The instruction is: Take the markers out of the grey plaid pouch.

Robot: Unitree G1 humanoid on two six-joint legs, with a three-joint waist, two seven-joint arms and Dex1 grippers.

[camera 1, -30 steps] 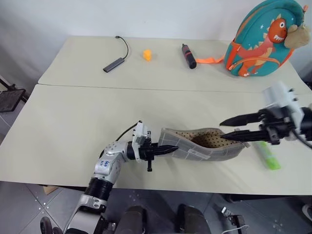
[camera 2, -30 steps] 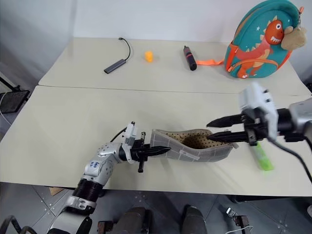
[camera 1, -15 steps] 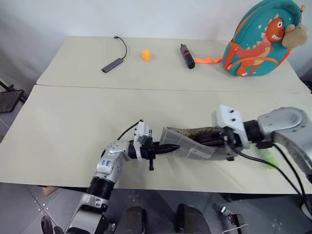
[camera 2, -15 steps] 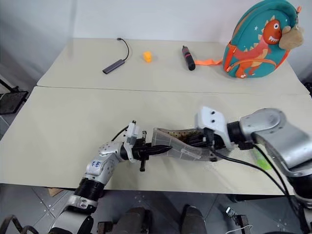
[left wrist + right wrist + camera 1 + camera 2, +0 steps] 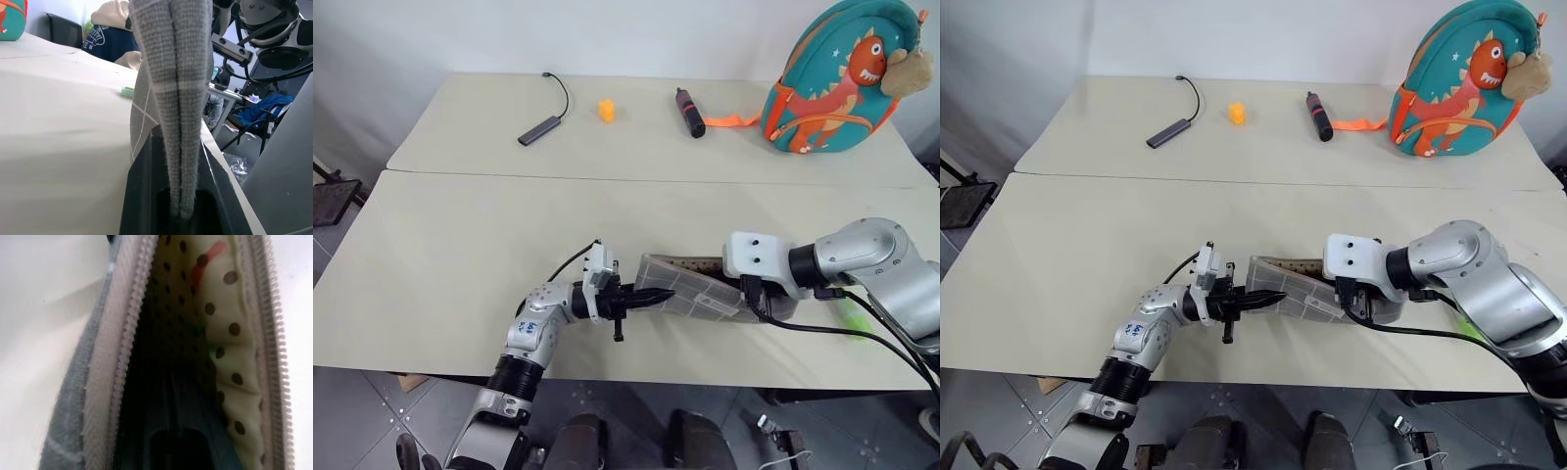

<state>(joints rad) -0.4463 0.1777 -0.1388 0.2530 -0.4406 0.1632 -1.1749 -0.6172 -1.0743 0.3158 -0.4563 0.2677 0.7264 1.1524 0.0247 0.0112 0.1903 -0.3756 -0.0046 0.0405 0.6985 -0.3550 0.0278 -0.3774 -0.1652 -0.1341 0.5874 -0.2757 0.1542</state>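
Observation:
The grey plaid pouch (image 5: 690, 292) lies near the table's front edge, its zipper open. My left gripper (image 5: 643, 294) is shut on the pouch's left end; the left wrist view shows the grey fabric (image 5: 178, 98) pinched between the fingers. My right gripper (image 5: 745, 288) is pushed into the pouch's opening from the right. In the right wrist view I look along the dotted lining (image 5: 222, 333), where a red patch shows. A bright green marker (image 5: 853, 316) lies on the table right of the pouch, partly behind my right arm.
At the back stand a teal dinosaur backpack (image 5: 837, 78), a black cylinder with an orange strap (image 5: 691, 113), a small orange object (image 5: 606, 109) and a grey adapter with a cable (image 5: 540, 129). A seam (image 5: 509, 174) joins the two tables.
My right gripper has come down and to the left from beside the pouch's right end into its opening. The pouch's mouth has flattened. The left gripper has kept its hold and place.

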